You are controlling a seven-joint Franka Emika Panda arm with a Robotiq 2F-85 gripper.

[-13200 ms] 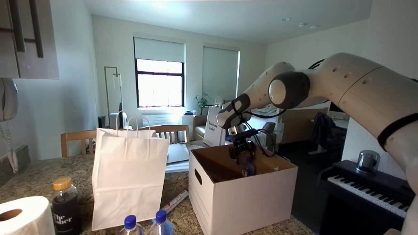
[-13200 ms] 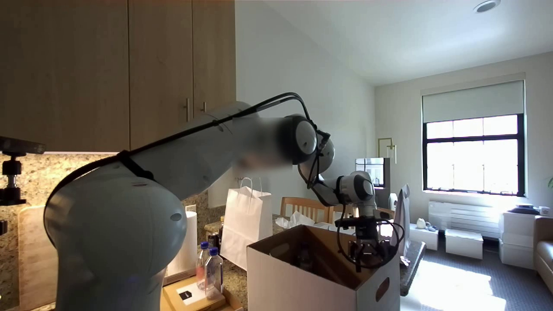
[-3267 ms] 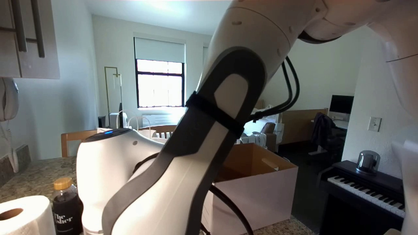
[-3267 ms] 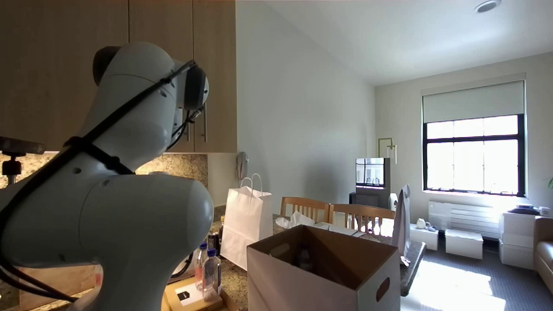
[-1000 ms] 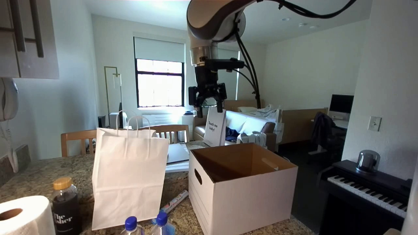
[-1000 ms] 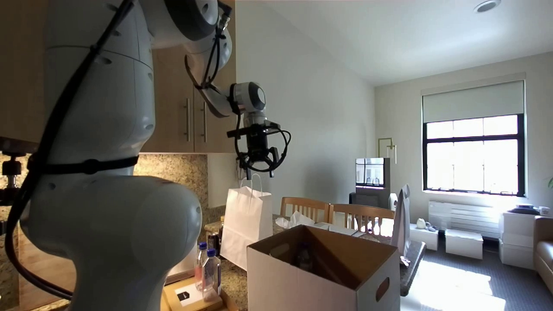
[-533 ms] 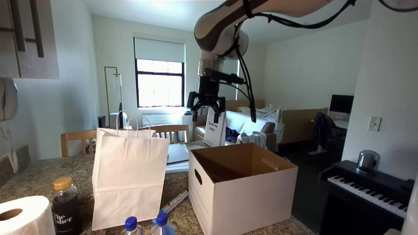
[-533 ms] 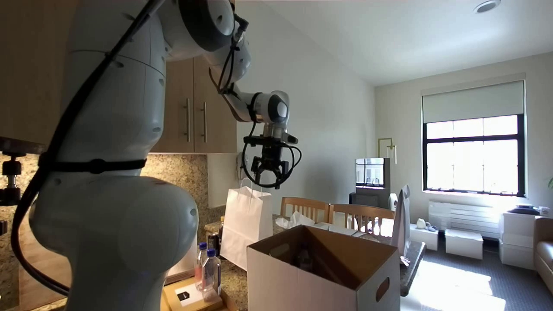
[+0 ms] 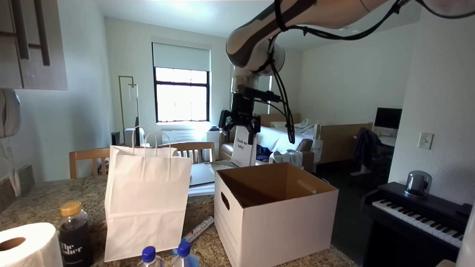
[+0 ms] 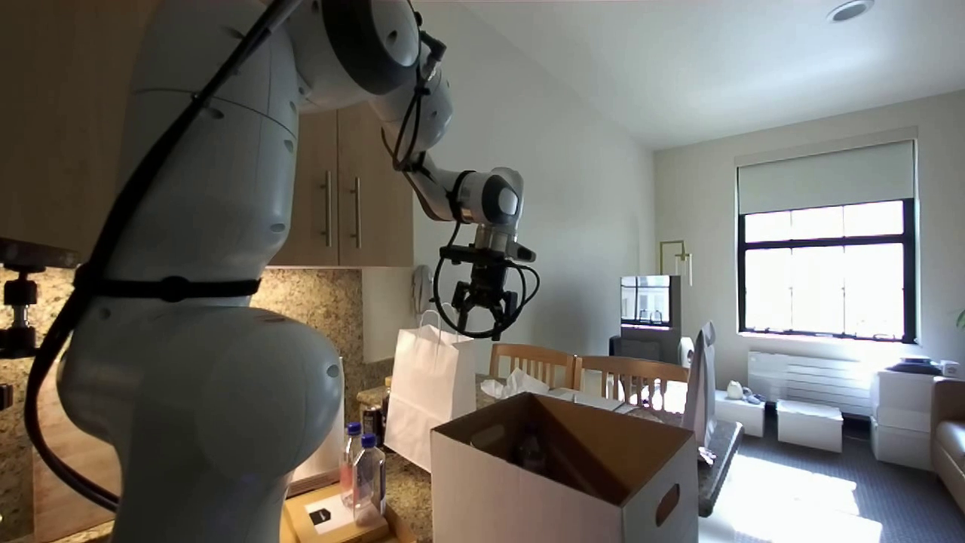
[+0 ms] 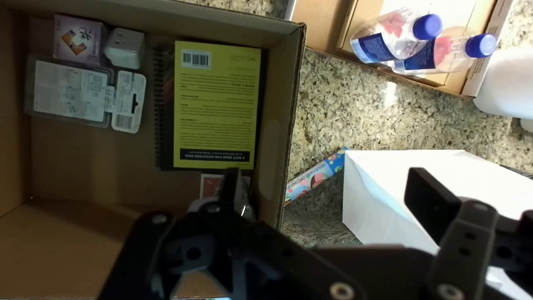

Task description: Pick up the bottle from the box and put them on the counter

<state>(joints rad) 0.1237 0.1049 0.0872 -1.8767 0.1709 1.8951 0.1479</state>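
A speckled stone desk (image 9: 41,194) runs out toward a bright window (image 9: 182,100). In an exterior view, a bottle (image 10: 532,455) shows dimly inside the open box (image 10: 520,505), which sits near the desk's edge. The end effector (image 11: 325,179) hangs higher up in free air, spread wide and holding nothing. A colourful tube (image 9: 200,228) lies in the narrow gap between box and paper bag (image 9: 148,207). Two more bottles (image 11: 377,41) stand in a cardboard tray (image 11: 320,21); only the wrist view shows the yellow book (image 11: 216,104) inside the box.
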